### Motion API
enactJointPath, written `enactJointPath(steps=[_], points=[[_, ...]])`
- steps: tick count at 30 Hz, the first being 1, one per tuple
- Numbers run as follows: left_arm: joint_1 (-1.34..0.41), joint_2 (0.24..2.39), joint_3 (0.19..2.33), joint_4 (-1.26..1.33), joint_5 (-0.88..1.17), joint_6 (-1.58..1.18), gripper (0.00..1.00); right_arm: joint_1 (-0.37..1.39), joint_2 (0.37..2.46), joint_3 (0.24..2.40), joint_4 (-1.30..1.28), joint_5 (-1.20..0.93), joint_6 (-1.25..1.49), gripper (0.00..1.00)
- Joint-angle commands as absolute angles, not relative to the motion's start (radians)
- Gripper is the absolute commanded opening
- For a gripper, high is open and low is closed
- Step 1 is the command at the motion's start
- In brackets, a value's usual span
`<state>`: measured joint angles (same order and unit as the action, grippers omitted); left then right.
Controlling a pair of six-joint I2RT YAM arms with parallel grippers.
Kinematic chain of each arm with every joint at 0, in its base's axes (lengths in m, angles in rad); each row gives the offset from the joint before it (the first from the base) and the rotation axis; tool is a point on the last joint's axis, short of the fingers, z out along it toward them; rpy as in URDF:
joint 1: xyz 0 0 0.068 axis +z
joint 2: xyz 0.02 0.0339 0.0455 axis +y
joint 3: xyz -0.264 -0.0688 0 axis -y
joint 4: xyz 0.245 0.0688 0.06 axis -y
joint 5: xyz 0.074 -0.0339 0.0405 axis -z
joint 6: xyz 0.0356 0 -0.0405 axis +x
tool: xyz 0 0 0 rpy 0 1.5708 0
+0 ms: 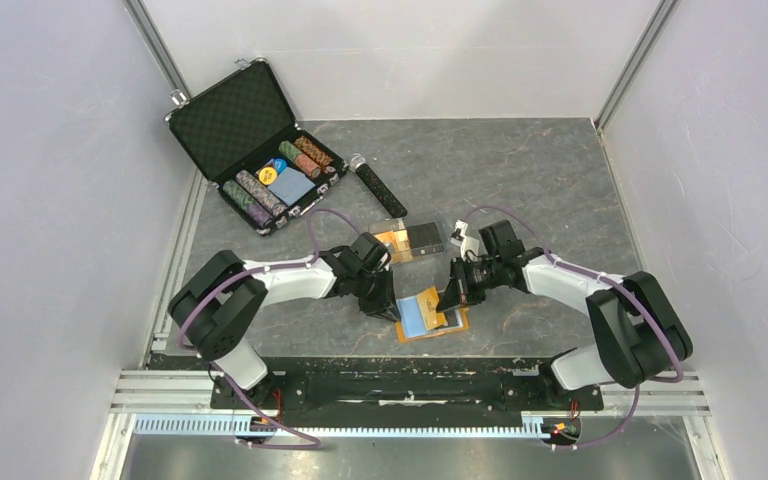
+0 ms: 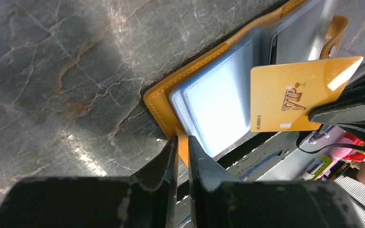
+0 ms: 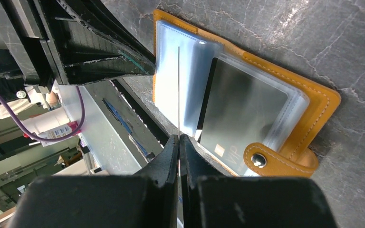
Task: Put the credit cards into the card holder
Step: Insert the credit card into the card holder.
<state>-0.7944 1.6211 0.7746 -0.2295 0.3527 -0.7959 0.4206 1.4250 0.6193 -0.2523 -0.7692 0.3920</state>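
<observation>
Both clamped: left tool (image 2: pixel 183 140) seemingly on card holder (image 2: pixel 163 107), right tool (image 3: pixel 178 137) on card (image 2: pixel 285 95); chip case (image 1: pixel 232 122) beyond.

The card holder (image 1: pixel 430 318) lies open near the 6 o'clock edge of the table (image 1: pixel 560 180). At its 9 o'clock side the left tool (image 2: pixel 181 145) closes on the orange rim, and at 1 o'clock the right tool (image 3: pixel 178 138) grips a gold card (image 2: pixel 290 95) above the sleeves, so both flanks are blocked. A clear box (image 1: pixel 415 240) stands near at 12 o'clock. Further, toward 11 o'clock, a black tube (image 1: pixel 380 190) and the open chip case (image 1: pixel 245 135) occupy the table. From 12 to 2 o'clock, beyond the box, the table is bare stone; there a tool could pass.
</observation>
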Motion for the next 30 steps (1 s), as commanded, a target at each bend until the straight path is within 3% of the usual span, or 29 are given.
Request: enactJointPath(steps=[1,30], points=[[-0.804,1.656,0.82,-0.228,0.359,-0.819,0.18,0.413,1.443,0.615,-0.217,-0.767,0.37,0.0],[-0.812,1.687,0.838,-0.293,0.321,-0.804,0.12,0.36,1.442,0.649,-0.293,-0.74,0.341,0.0]])
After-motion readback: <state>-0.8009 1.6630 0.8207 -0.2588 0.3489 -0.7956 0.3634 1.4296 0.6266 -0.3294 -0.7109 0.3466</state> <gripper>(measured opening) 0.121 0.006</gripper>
